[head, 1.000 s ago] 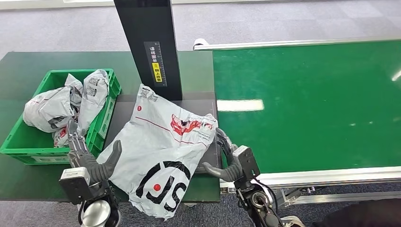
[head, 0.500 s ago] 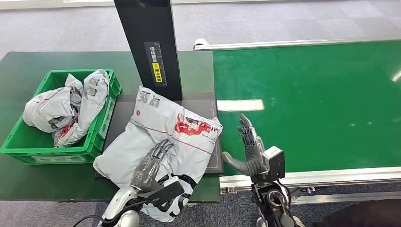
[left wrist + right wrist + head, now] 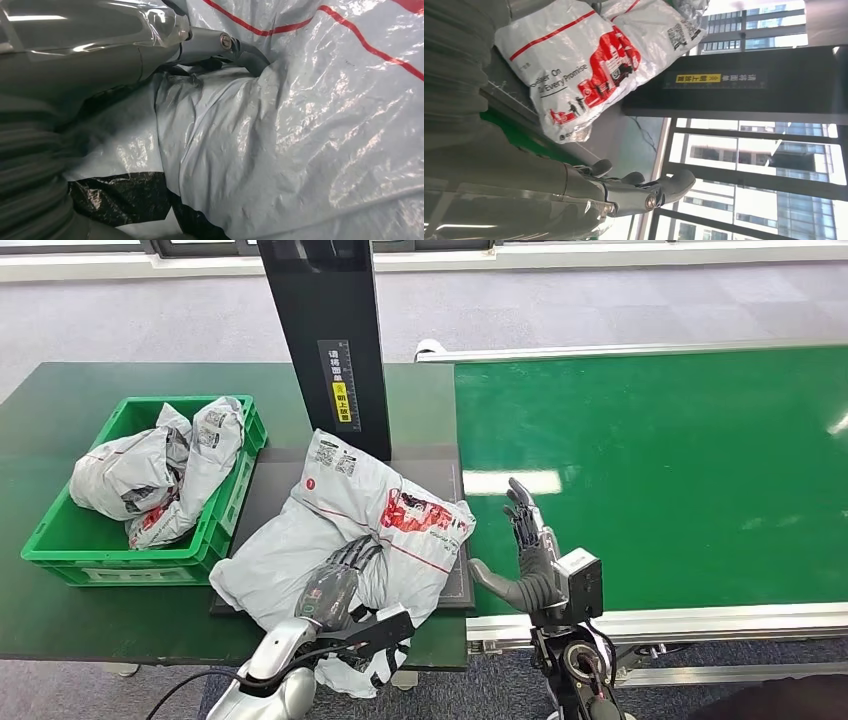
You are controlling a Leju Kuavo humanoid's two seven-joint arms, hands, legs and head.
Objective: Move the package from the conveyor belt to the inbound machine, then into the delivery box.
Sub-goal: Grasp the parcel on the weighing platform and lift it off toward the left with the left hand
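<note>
While the package [image 3: 345, 530] lies on the inbound machine [image 3: 330, 350] plate | my left hand [image 3: 335, 585] closes its fingers on the plastic | right hand [image 3: 530, 560] spread, empty | I'd gather plastic before lifting toward the delivery box [image 3: 60, 540].

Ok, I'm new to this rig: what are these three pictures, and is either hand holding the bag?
The wide picture is from the robot's head, looking down. The other two come from cameras at its wrists and are turned sideways. The grey package lies on the dark plate of the inbound machine, under the black post. Right of it is the green conveyor belt; left is the green box with other bags. The left hand rests on the package, fingers pressing into the plastic; a firm grip cannot be confirmed. The right hand is open beside the package, holding nothing.
</note>
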